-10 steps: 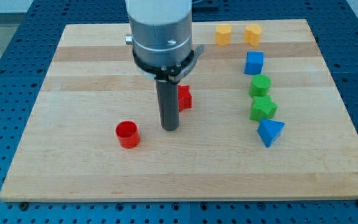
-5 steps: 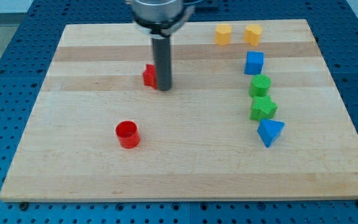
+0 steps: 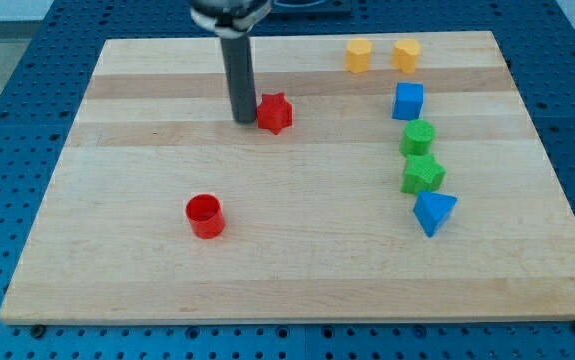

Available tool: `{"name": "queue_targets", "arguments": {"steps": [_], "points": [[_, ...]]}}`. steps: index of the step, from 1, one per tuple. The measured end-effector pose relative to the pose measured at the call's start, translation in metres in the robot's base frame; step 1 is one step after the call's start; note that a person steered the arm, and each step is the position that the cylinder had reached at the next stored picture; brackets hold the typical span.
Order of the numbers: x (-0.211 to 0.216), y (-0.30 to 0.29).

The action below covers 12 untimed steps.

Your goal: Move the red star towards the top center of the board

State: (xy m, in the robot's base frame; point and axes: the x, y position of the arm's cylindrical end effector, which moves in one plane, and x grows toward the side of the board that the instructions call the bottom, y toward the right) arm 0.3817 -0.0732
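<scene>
The red star point(image 3: 275, 113) lies on the wooden board point(image 3: 147, 270), in its upper middle part. My tip point(image 3: 244, 121) stands right at the star's left side, touching it or nearly so. The dark rod rises from there toward the view's top, where the arm's grey body is cut off by the frame edge.
A red cylinder point(image 3: 205, 216) sits lower left of centre. Two yellow blocks point(image 3: 358, 54) point(image 3: 406, 55) sit at the top right. Down the right side run a blue cube point(image 3: 408, 101), a green cylinder point(image 3: 418, 137), a green star point(image 3: 423, 174) and a blue triangular block point(image 3: 433, 212).
My tip moved up the board and then to the star's left side. The red star went from mid-board up toward the view's top and now lies right of the tip.
</scene>
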Motion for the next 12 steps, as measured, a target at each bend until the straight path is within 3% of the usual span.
{"name": "queue_targets", "arguments": {"steps": [1,2,3,4,5,7,9,11,12], "points": [[-0.009,0.025],[0.016,0.033],[0.009,0.055],[-0.025,0.083],[-0.075,0.087],[-0.039,0.041],[-0.105,0.042],[-0.053,0.046],[-0.060,0.082]]}}
